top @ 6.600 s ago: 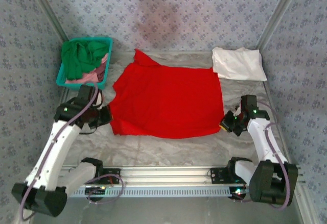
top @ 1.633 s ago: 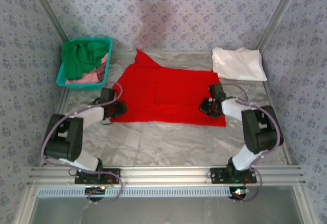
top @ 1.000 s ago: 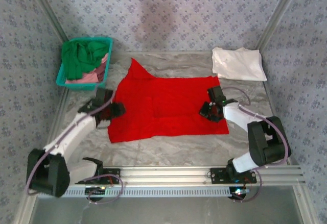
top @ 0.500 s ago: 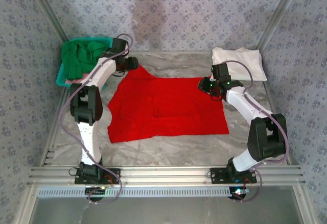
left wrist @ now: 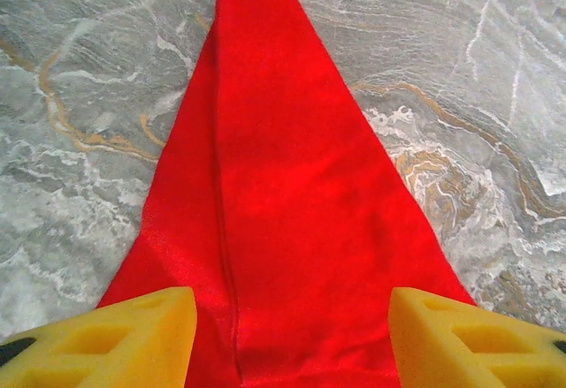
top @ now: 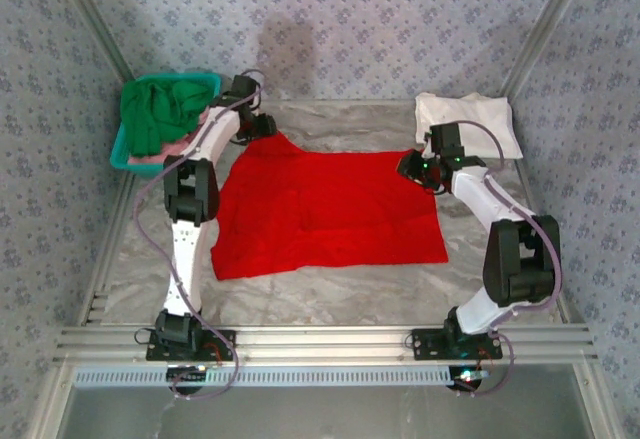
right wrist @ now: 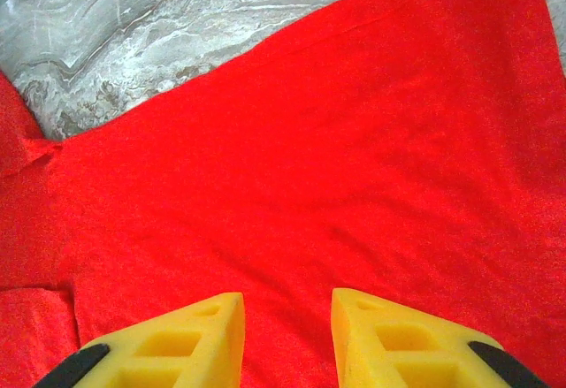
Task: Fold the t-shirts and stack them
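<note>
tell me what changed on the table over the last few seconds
The left hand and right hand swung from the near corners of the red t-shirt to its far corners, and both are now open over the cloth. The shirt slid slightly nearer. The white t-shirt and teal basket stayed put.

Bright, even lighting; soft shadows.

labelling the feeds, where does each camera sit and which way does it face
Top external: above, behind the robot, facing down on the table; both arms, left gripper, right gripper.
Left wrist: on that wrist, facing down at a red t-shirt corner; its yellow fingers show.
Right wrist: likewise, over the shirt's wide part; its fingers show.
All three share the red t-shirt.
</note>
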You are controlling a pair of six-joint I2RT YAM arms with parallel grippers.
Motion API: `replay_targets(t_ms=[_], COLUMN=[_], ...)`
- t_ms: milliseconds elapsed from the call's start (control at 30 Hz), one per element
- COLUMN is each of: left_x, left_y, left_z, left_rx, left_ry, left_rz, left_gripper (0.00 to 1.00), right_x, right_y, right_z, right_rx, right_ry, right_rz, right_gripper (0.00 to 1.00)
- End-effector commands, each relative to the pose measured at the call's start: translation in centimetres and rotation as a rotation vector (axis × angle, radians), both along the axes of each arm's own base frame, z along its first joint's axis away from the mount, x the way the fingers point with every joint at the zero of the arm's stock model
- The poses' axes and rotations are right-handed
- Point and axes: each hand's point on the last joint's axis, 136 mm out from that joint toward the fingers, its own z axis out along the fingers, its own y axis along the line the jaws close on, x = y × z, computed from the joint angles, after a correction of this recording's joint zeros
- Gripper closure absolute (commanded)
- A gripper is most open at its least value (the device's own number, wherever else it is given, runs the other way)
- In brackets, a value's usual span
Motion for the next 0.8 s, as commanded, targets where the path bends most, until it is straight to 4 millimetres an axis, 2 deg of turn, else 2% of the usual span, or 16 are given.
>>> replay_targets(t_ms=[0,267,400,467,667,767], left_x=[-0.6,-0.5,-0.4,-0.4,-0.1,0.3], left_y=[-0.3,-1.0,-1.5,-1.7,-2.2,-2.3], left_z=[-0.9,-2.8,-3.3,-3.3,-1.4,0.3], left_rx=[0.011,-0.001,-0.012,-0.017,-0.001,0.016], left_ry=[0.049,0.074,0.078,0.078,0.044,0.013], left_rz=[-0.003,-0.012,-0.013,-0.016,-0.026,-0.027], left_gripper=[0.41,0.46,0.57,0.72,0.89,0.91], right_x=[0.4,1.5,1.8,1.8,2.2,2.9], right_y=[0.2,-0.1,-0.3,-0.4,-1.3,-2.0], right_z=[-0.1,0.2,0.7,0.7,-0.3,-1.0], right_rx=[0.017,0.042,0.042,0.042,0.041,0.043], right_ry=[-0.012,-0.026,-0.04,-0.037,-0.016,0.012], right_rz=[0.022,0.021,0.019,0.018,-0.006,-0.022], right_gripper=[0.66,0.65,0.65,0.65,0.65,0.64])
